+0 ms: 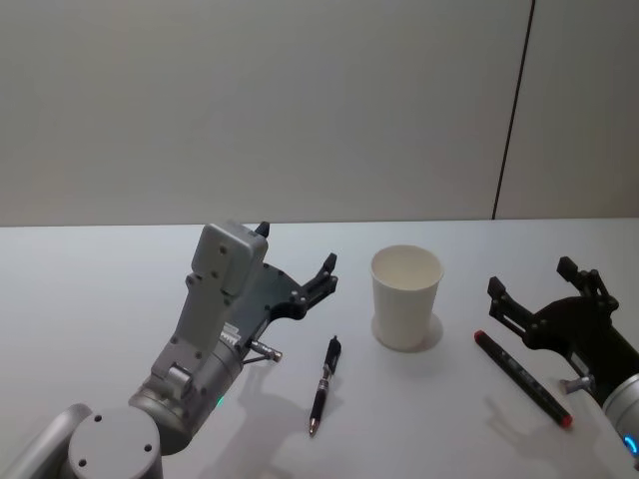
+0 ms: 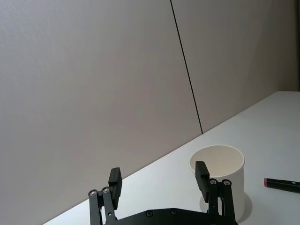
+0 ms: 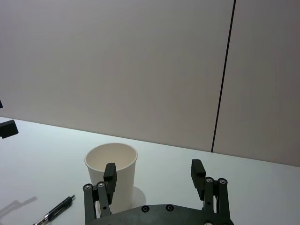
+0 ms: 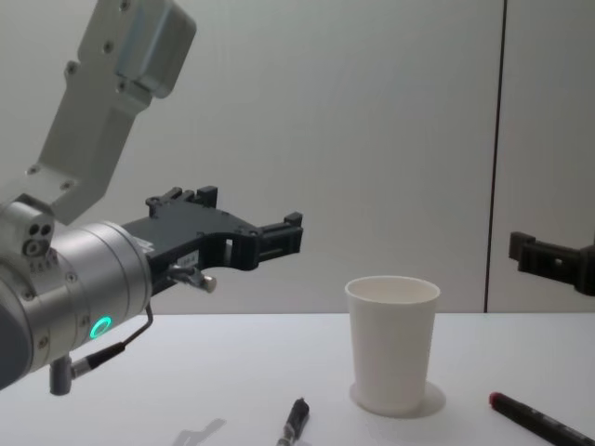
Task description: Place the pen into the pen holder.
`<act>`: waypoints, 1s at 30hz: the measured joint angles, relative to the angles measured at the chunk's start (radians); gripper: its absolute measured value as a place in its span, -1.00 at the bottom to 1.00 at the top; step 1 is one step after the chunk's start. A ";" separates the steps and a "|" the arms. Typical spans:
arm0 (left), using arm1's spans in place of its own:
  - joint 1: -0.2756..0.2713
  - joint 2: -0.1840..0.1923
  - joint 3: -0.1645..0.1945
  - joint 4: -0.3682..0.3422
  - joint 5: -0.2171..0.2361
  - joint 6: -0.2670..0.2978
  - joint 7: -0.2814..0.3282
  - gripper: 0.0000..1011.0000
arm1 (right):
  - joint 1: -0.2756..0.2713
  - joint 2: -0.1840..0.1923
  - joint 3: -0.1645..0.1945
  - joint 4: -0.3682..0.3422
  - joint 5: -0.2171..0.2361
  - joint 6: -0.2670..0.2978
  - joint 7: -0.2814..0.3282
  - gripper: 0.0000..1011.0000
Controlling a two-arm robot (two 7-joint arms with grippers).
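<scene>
Both pairs of jaws are standing spread with nothing between them, and I am reading places with twelve o'clock pointing away from the robot across the white table (image 1: 100, 299). I am seeing the left gripper (image 1: 296, 249) hovering in the air at about nine o'clock from the pen holder (image 1: 406, 299), aiming toward one or two o'clock. Its wrist camera is showing the left gripper (image 2: 158, 174) with both fingers wide apart and the pen holder (image 2: 227, 164) beyond one of them. The right gripper (image 1: 531, 279) is hanging at about three o'clock from the pen holder, aiming toward ten or eleven o'clock, and its own camera is showing the right gripper (image 3: 153, 169) just as wide, with the pen holder (image 3: 124, 173) ahead. The pen (image 1: 323, 384) is lying flat on the table at about seven o'clock from the pen holder, near it but not touching, with its tip pointing toward six or seven o'clock. Neither gripper is touching the pen. The pen holder is standing upright with its mouth open. From the chest camera the pen holder (image 4: 390, 348) is sitting between the pen (image 4: 296, 423) and a red-tipped marker (image 4: 539, 418). That marker (image 1: 521, 377) is lying at about four o'clock from the pen holder, just below the right gripper in the head view.
</scene>
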 joint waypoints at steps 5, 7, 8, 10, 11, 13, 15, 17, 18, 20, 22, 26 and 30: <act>0.000 0.000 0.000 0.000 0.000 0.000 0.000 0.98 | 0.000 0.000 0.000 0.000 0.000 0.000 0.000 0.98; 0.000 0.000 0.000 0.000 0.000 0.000 0.000 0.98 | 0.000 0.000 0.000 0.000 0.000 0.000 0.000 0.98; 0.000 0.000 0.000 0.000 0.000 0.000 0.000 0.98 | 0.000 0.000 0.000 0.000 0.000 0.000 0.000 0.98; 0.000 0.000 0.000 0.000 0.000 0.000 0.000 0.98 | 0.000 0.000 0.000 0.000 0.000 0.000 0.000 0.98; 0.000 0.000 0.000 0.000 0.000 0.000 0.000 0.98 | 0.000 0.000 0.000 0.000 0.000 0.000 0.000 0.98; 0.000 0.000 0.000 0.000 0.000 0.000 0.000 0.98 | 0.000 0.000 0.000 0.000 0.000 0.000 0.000 0.98; 0.000 0.000 0.000 0.000 0.000 0.000 0.000 0.98 | 0.000 0.000 0.000 0.000 0.000 0.000 0.000 0.98; 0.000 0.000 0.000 0.000 0.000 0.000 0.000 0.98 | 0.000 0.000 0.000 0.000 0.000 0.000 0.000 0.98; 0.000 0.000 0.000 0.000 0.000 0.000 0.000 0.98 | 0.000 0.000 0.000 0.000 0.000 0.000 0.000 0.98; 0.000 0.000 0.000 0.000 0.000 0.000 0.000 0.98 | 0.000 0.000 0.000 0.000 0.000 0.000 0.000 0.98; 0.000 0.000 0.000 0.000 0.000 0.000 0.000 0.98 | 0.000 0.000 0.000 0.000 0.000 0.000 0.000 0.98; 0.000 0.000 0.000 0.000 0.000 0.000 0.000 0.98 | 0.000 -0.001 0.000 0.000 0.000 0.001 0.000 0.98; 0.000 0.000 0.000 0.000 0.000 0.000 0.000 0.98 | 0.000 -0.004 -0.001 -0.004 0.000 0.014 -0.001 0.98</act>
